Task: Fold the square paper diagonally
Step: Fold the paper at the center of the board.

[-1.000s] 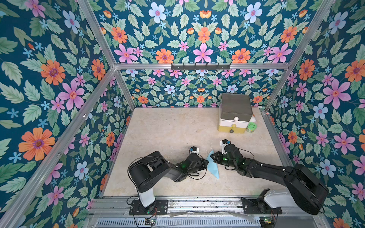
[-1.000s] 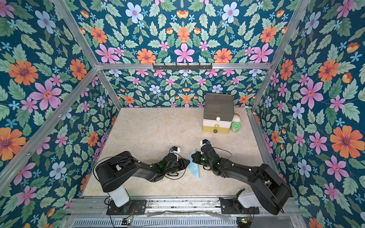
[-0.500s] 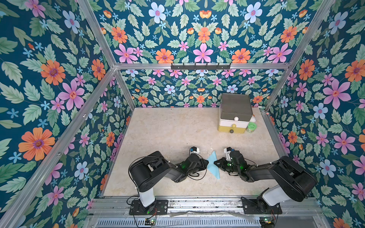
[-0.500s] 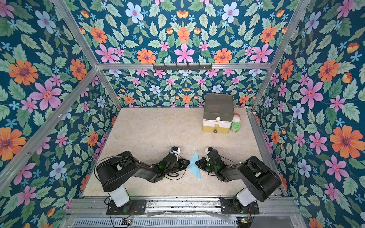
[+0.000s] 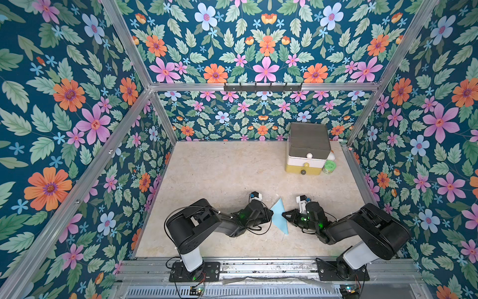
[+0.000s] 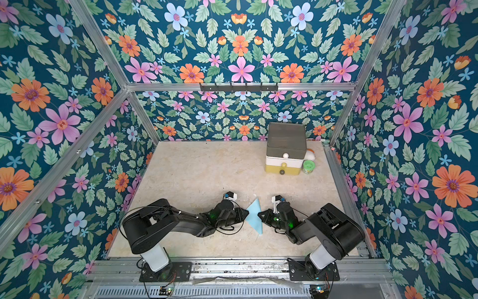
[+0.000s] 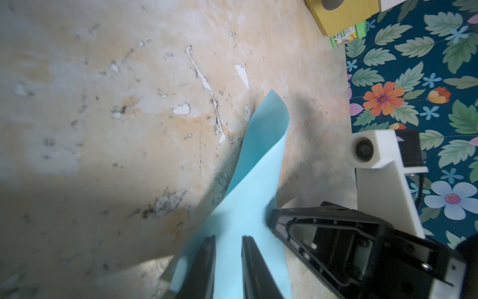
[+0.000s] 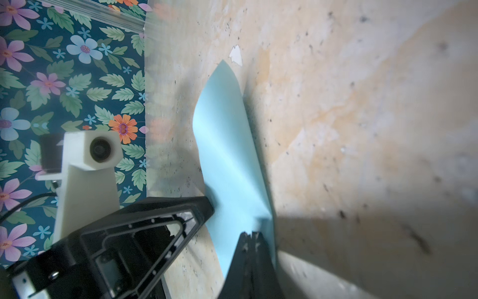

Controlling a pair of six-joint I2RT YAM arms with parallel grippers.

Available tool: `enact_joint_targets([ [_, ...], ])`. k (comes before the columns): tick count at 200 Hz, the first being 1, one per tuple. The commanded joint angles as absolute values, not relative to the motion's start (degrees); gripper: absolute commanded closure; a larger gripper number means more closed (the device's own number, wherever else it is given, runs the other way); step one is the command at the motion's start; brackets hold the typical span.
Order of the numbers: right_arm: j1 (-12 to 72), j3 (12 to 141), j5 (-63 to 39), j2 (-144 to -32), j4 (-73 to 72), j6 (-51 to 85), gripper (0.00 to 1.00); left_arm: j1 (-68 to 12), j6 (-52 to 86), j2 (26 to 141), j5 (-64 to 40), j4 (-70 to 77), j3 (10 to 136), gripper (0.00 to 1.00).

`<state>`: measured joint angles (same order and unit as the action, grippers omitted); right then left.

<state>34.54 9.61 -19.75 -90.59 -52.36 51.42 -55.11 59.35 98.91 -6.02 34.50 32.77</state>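
Observation:
The square paper (image 5: 279,217) (image 6: 254,218) is light blue and lies near the front middle of the beige table, showing as a narrow pointed shape with one side curled up. My left gripper (image 5: 270,213) (image 6: 247,212) reaches it from the left. In the left wrist view its fingers (image 7: 207,259) stand a little apart over the paper (image 7: 256,160), which shows through the gap of the gripper (image 7: 227,236). My right gripper (image 5: 283,214) (image 6: 259,214) is shut, its tip (image 8: 251,233) against the paper (image 8: 227,145) at its right edge. I cannot tell whether it pinches the sheet.
A stack of small drawers (image 5: 307,147) with a grey top stands at the back right. A green round tin (image 5: 329,166) and a white object stand beside it. Floral walls close in three sides. A black hook rail (image 5: 262,87) hangs on the back wall.
The right arm has drawn back to the right, folding toward its base. Its shut gripper moved from over the paper to its right edge. The left arm has stayed put.

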Motion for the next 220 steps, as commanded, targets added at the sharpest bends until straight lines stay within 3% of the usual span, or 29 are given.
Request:
enact_joint_targets([
  [1,34.5,8.6,-18.5,-91.7,-47.4,52.0,0.99,-55.2,57.1,97.6,-5.4,24.8,35.9,0.74],
  [62,34.5,7.6,-18.3,-92.4,-48.3,51.5,1.00,-55.8,55.4,102.6,-7.9,21.5,48.0,0.74],
  [173,34.5,7.9,-18.5,-93.6,-47.8,50.4,1.00,-56.0,57.9,112.0,-10.9,29.0,50.4,0.75],
  [220,34.6,8.1,-18.2,-93.1,-46.2,49.7,1.00,-55.6,58.5,115.0,-6.0,24.8,50.9,0.85],
])
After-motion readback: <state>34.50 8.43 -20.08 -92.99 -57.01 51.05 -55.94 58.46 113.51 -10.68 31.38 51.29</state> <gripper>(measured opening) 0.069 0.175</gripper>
